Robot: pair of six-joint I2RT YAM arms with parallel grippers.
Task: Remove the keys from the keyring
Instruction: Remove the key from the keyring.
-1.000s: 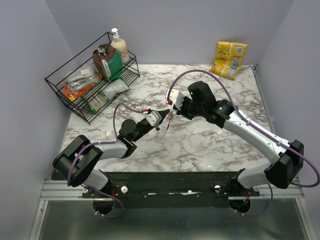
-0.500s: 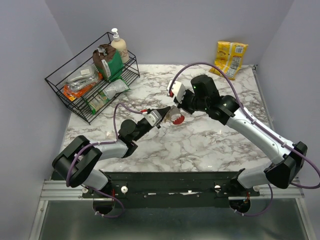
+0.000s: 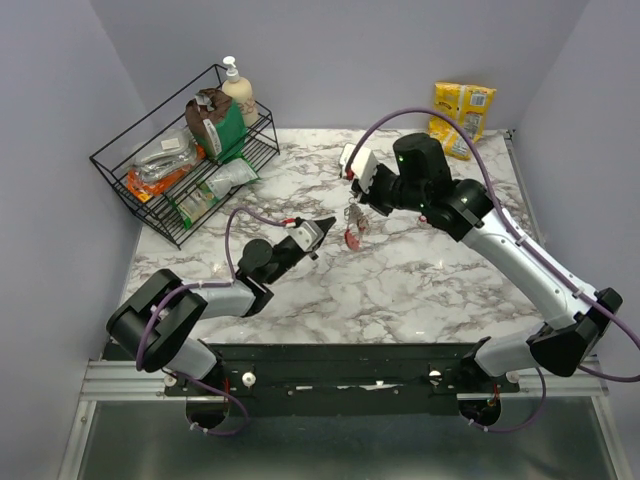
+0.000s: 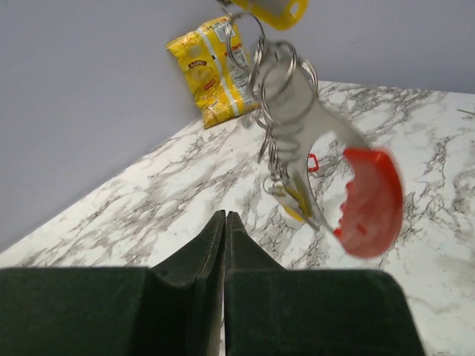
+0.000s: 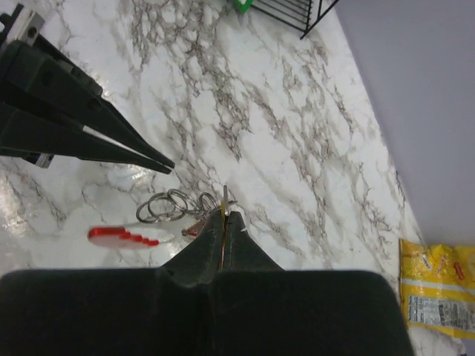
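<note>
Right end effector (image 5: pixel 224 216) pinches a hanging bunch of silvery metal keys (image 3: pixel 356 218) with red curved loop (image 4: pixel 367 200); left end effector (image 4: pixel 225 222) closed, empty, nearby.

Left wrist view, yellow tag (image 4: pixel 271 9): cut off by top edge; keyring (image 4: pixel 369 202): red loop blurred (outline soft). Top view, keys (image 3: pixel 354 225): too small to count. Right wrist view, snack bag (image 5: pixel 444 285): cropped at corner.

Soft, even overhead light; shadows faint.
Glare is seen on the marble table (image 5: pixel 104 176) beside the right pincer (image 5: pixel 224 216); the keyring (image 4: pixel 367 200) above the left pincer (image 4: pixel 225 220) is blurred.
</note>
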